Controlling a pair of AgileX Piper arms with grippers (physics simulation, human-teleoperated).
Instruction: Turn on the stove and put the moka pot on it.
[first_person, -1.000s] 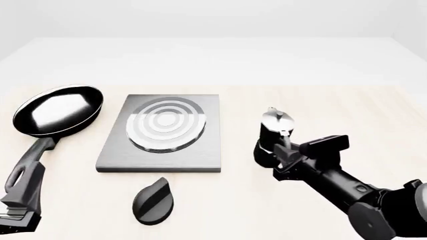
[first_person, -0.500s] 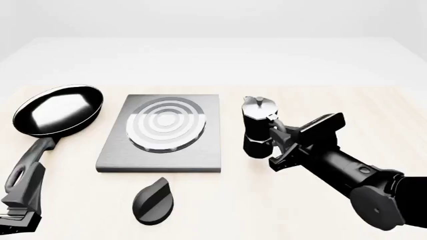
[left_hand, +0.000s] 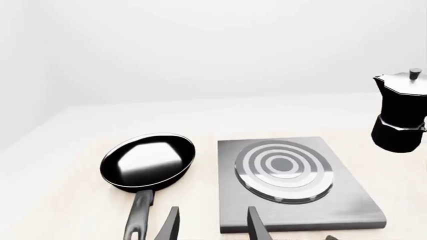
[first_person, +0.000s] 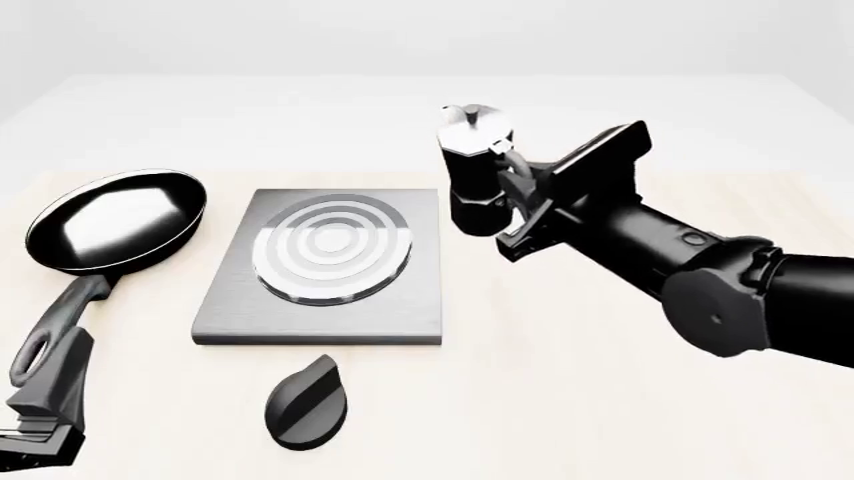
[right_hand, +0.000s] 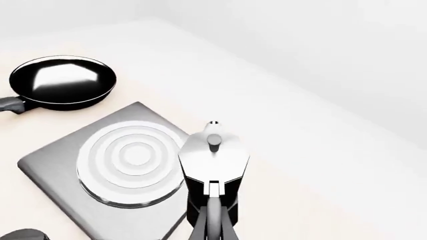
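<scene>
The moka pot (first_person: 474, 170), black with a silver lid, hangs in the air just beyond the stove's far right corner. My right gripper (first_person: 518, 188) is shut on its handle from the right. In the right wrist view the moka pot (right_hand: 213, 162) is upright, beside the burner rings and not over them. The stove (first_person: 320, 320) lies flat with its ringed burner (first_person: 331, 248) bare. Its black oval knob (first_person: 307, 400) sits in front of the slab, untouched. My left gripper (left_hand: 212, 230) is open with nothing between its fingers, low at the table's front left (first_person: 30, 435).
A black frying pan (first_person: 118, 220) lies left of the stove, its handle (first_person: 54, 335) pointing toward my left gripper. The frying pan (left_hand: 148, 161) also shows beside the stove (left_hand: 360, 212) in the left wrist view.
My right gripper has lifted the moka pot off the table and carried it up and left toward the stove. The left arm, the pan and the knob have not moved.
</scene>
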